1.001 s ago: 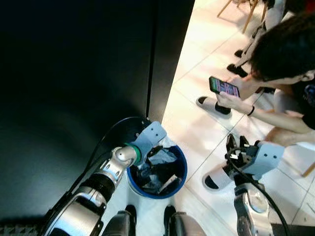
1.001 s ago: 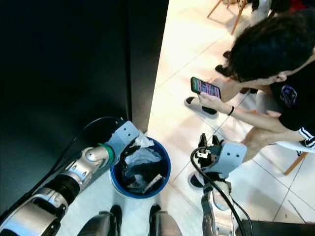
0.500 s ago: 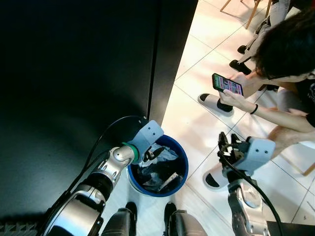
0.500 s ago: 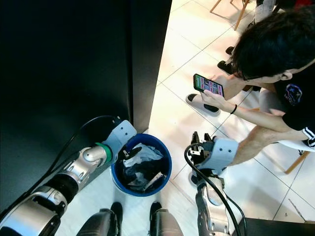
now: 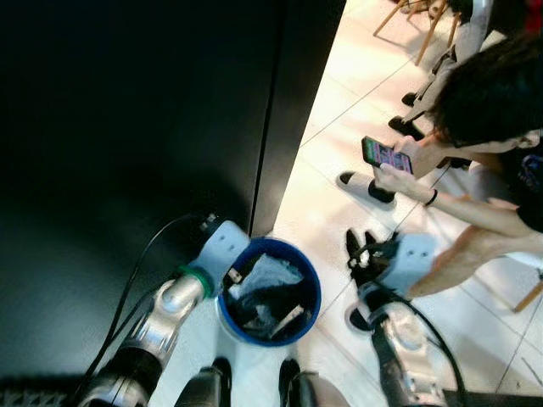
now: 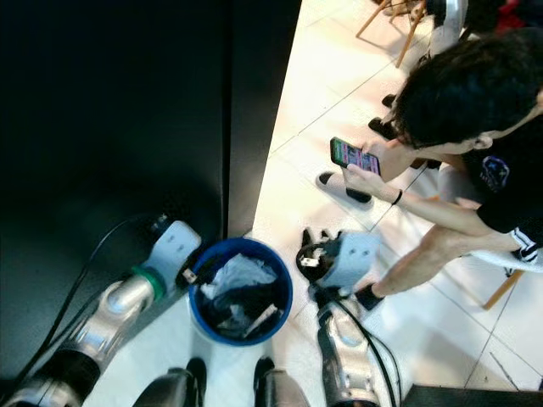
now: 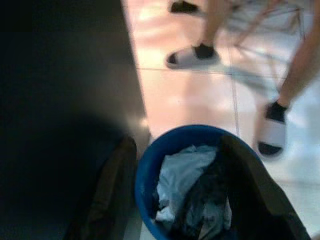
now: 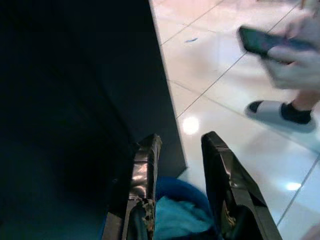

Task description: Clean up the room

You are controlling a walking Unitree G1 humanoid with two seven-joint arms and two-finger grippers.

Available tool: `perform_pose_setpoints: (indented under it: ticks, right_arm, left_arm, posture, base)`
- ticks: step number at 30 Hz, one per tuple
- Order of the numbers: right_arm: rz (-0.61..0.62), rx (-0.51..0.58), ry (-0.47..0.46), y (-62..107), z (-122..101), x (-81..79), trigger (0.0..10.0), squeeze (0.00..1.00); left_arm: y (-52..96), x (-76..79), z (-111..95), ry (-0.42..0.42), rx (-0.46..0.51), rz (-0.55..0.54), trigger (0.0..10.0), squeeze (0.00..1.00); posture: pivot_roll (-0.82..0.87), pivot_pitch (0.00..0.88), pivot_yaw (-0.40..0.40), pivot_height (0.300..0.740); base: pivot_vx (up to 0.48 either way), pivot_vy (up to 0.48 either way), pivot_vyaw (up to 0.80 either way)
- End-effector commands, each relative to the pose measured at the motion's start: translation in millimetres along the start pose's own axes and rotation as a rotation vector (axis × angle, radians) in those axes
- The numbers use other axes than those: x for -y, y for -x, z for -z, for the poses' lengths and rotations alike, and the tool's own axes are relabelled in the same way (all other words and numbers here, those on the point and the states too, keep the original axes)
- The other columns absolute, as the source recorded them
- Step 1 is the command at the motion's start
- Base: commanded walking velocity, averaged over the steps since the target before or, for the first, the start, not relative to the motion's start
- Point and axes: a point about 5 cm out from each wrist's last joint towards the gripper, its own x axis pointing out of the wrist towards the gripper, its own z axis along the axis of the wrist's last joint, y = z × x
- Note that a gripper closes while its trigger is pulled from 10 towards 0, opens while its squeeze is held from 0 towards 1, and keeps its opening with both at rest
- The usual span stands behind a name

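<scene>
A blue bin (image 5: 310,280) is shown on the tiled floor (image 5: 327,212), just beside a dark cabinet (image 5: 280,127) and directly before the robot's feet. It is filled with crumpled pale and dark waste (image 7: 187,185). The left gripper (image 7: 175,190) is held at the bin's left rim, its fingers spread wide across the opening with nothing between them. The right gripper (image 8: 177,185) is poised beside the bin's other side, fingers parted and empty. A seated person (image 5: 492,102) with a phone (image 5: 386,155) is close by. The waste is judged light, soft and compressible; the bin is judged rigid and light, and best taken by its rim.
</scene>
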Motion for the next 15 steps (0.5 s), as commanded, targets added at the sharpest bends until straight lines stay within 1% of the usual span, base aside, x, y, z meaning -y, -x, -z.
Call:
perform_pose_setpoints:
  ticks: [1, 2, 5, 6, 7, 8, 13, 15]
  right_arm:
    - [0.007, -0.057, -0.004, 8.0, 13.6, 1.0, 10.0, 0.00]
    - [0.003, -0.066, -0.015, 9.2, 17.2, -2.1, 10.0, 0.00]
    - [0.003, -0.066, -0.015, 9.2, 17.2, -2.1, 10.0, 0.00]
    - [-0.001, -0.072, -0.021, 8.5, 20.2, -4.3, 10.0, 0.00]
    - [-0.001, -0.072, -0.021, 8.5, 20.2, -4.3, 10.0, 0.00]
    - [-0.012, -0.077, -0.020, 6.3, 22.1, -6.8, 10.0, 0.00]
    - [-0.019, -0.080, -0.018, 4.5, 23.3, -8.1, 10.0, 0.00]
    - [-0.023, -0.083, -0.014, 3.1, 23.9, -7.7, 10.0, 0.00]
  left_arm:
    - [5.2, -0.9, 2.7, 0.029, -0.007, -0.040, 10.0, 0.00]
    - [10.0, -3.0, 3.0, 0.049, -0.004, -0.080, 10.0, 0.00]
    - [10.0, -3.0, 3.0, 0.049, -0.004, -0.080, 10.0, 0.00]
    - [11.2, -3.7, 1.4, 0.055, 0.002, -0.111, 10.0, 0.00]
    - [11.2, -3.7, 1.4, 0.055, 0.002, -0.111, 10.0, 0.00]
    - [9.3, -3.5, -1.6, 0.058, 0.008, -0.139, 10.0, 0.00]
    - [7.5, -3.1, -3.6, 0.058, 0.013, -0.156, 10.0, 0.00]
    - [5.7, -2.2, -5.3, 0.060, 0.016, -0.167, 10.0, 0.00]
  posture:
    - [0.07, 0.140, 0.000, 0.740]
    - [0.07, 0.140, 0.000, 0.740]
    - [0.07, 0.140, 0.000, 0.740]
    - [0.08, 0.126, 0.000, 0.740]
    - [0.08, 0.126, 0.000, 0.740]
    - [0.08, 0.113, -0.004, 0.740]
    - [0.08, 0.108, -0.006, 0.740]
    - [0.08, 0.092, -0.004, 0.740]
  base:
    - [0.000, 0.000, 0.00]
    - [0.000, 0.000, 0.00]
    - [0.000, 0.000, 0.00]
    - [0.000, 0.000, 0.00]
    - [0.000, 0.000, 0.00]
    - [-0.394, 0.000, 0.00]
    - [-0.397, 0.000, 0.00]
    - [-0.405, 0.000, 0.00]
